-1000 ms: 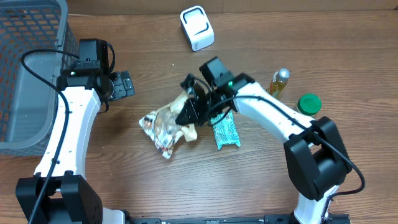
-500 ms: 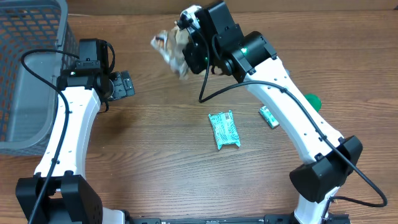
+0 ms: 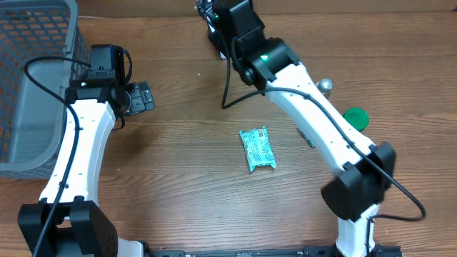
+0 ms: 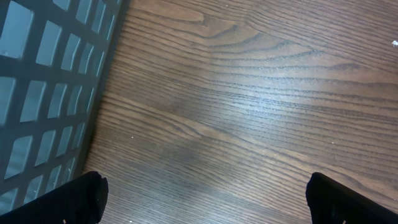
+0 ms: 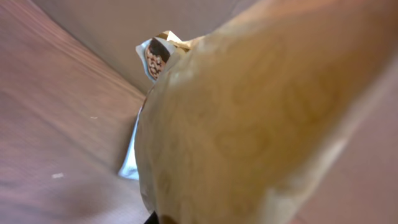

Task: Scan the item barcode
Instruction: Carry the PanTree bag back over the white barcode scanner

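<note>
The right gripper [image 3: 213, 16], at twelve o'clock in the overhead view, is clamped on the crinkled snack bag [image 5: 249, 124], which fills its wrist camera. The left gripper [image 3: 140, 96] stands wide open at ten o'clock, beside the basket [image 3: 21, 43].

No word, number or brand can be read from here. The green packet [image 3: 257, 148] near the middle of the table [image 3: 178, 200] carries pale print and a small light patch at its one o'clock corner, all too small to make out. The right wrist view shows the tan bag [image 5: 249, 124] with a brown-and-white printed scrap at eleven o'clock, blurred and without legible letters.
</note>
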`<state>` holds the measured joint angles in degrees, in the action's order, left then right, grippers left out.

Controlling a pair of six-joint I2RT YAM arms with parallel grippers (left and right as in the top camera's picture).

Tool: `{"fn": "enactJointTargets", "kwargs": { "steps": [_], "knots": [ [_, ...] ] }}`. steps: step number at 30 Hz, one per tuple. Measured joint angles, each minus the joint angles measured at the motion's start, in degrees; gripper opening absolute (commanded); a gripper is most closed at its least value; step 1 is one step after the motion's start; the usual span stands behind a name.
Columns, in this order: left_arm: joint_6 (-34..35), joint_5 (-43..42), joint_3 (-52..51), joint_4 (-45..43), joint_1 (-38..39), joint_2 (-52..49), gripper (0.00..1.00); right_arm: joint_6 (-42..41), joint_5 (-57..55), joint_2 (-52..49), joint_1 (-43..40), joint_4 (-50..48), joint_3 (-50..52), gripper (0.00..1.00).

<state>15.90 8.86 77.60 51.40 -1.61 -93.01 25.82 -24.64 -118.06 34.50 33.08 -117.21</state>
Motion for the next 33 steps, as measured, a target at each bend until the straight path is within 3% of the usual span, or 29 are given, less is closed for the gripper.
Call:
{"fn": "enactJointTargets", "kwargs": {
  "steps": [9, 19, 33],
  "knots": [
    [0.0, 0.0, 0.0, 0.0, 0.0, 0.0, 1.00, 8.3, -7.8, -8.0, 0.0, -13.8, 0.0, 0.04],
    [0.0, 0.0, 0.0, 0.0, 0.0, 0.0, 0.99, 10.4, -10.3, -11.2, -0.1, -25.6, 0.0, 0.04],
    [0.0, 0.0, 0.0, 0.0, 0.0, 0.0, 1.00, 10.7, -6.7, -18.4, -2.8, -29.2, 0.0, 0.04]
  ]
}}
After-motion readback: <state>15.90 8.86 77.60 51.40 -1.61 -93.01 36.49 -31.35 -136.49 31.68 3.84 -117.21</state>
